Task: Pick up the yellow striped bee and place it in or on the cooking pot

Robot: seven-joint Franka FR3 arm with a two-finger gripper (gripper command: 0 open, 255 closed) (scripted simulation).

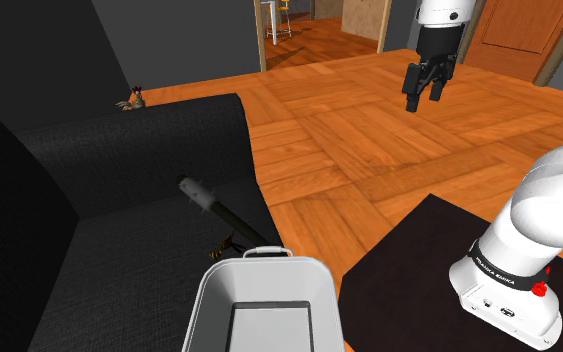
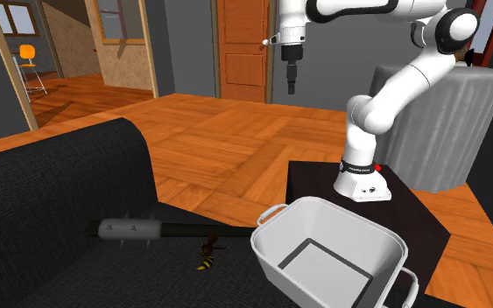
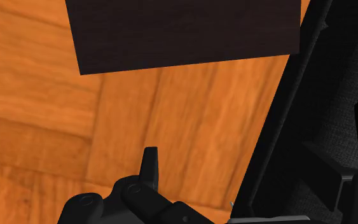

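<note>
Bee [image 2: 206,255] is seen just beside the pot [image 2: 275,262]; the tool [image 1: 424,99], spread open and empty, is held high, well apart from it.

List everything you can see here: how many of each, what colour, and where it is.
bee: one, yellow with dark stripes, on the sofa seat beside the pot
cooking pot: one, whitish grey, on the sofa seat at the end nearest the stand
spiked club: one, grey head, dark handle, lying on the seat behind the bee
bird figure: one, reddish brown, beyond the sofa's arm
sofa: one, black
chair: one, yellow, in the far room
door: one, orange wood, behind the arm
floor: orange wood
stand: one, dark box
arm: one, white
pincer: one, black, open, high over the floor
</note>
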